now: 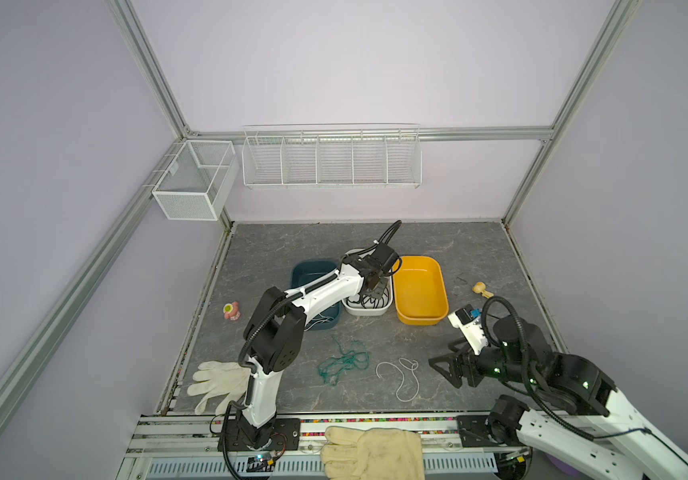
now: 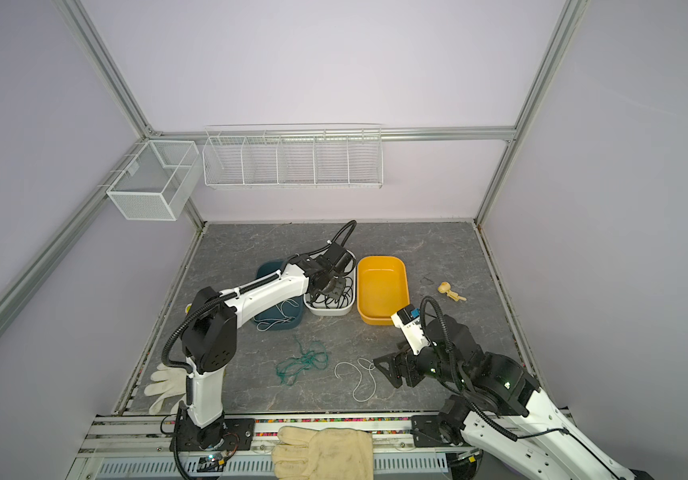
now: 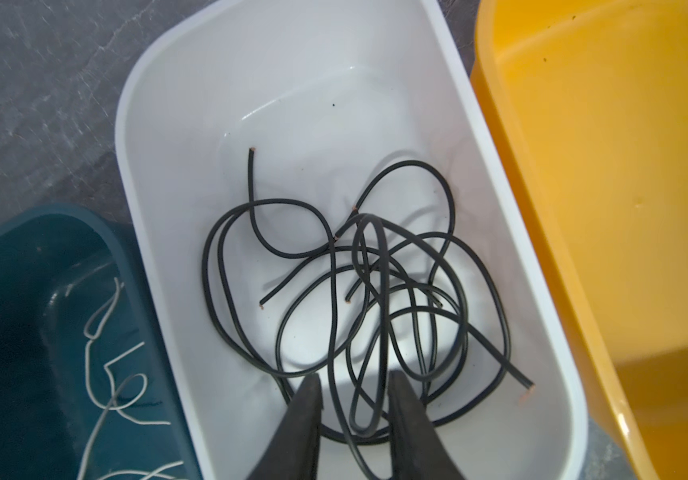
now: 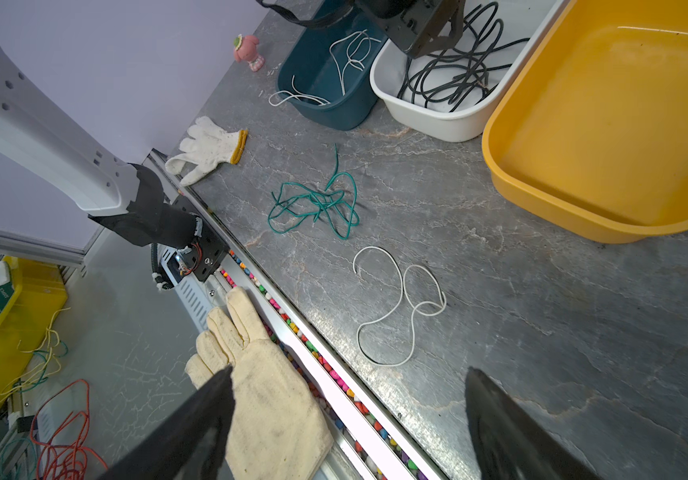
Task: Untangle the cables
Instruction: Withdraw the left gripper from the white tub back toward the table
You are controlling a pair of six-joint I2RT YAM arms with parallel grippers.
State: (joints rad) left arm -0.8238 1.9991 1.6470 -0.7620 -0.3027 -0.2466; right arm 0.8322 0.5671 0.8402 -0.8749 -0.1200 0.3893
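Desk (image 1: 479,257), grey and veined, is carrying three tubs side by side toward the back: a yellow tub (image 1: 420,291), a white tub (image 3: 292,104) in the middle and a teal tub (image 3: 22,270). The left gripper (image 3: 354,376) is reaching down into the white tub; both top views are showing its black body covering much of the tub, while the left wrist view is showing the fingers standing slightly apart, a loop of the black cables (image 3: 383,291) passing through the gap with neither finger pressing on it. That view alone is revealing their coppery cut ends. The right gripper (image 4: 349,374) is hovering with fingers spread wide, holding nothing, over the front right part of the desk, and its wrist view is catching a large cream glove (image 4: 267,395) lying on the front rail. Only that view is exposing the yellow cuff of the knit glove (image 4: 209,141); in the top views the left arm is covering it. In the teal tub white cables (image 4: 344,62) are lying, one end trailing over its wall. On the open desk a teal-green cable (image 4: 317,203) is sitting in a tangled bunch, with a single white cable (image 4: 414,328) curling near it, not touching. A pink toy (image 4: 249,52) and a wooden figure (image 1: 481,289) are resting well apart, toward opposite sides.
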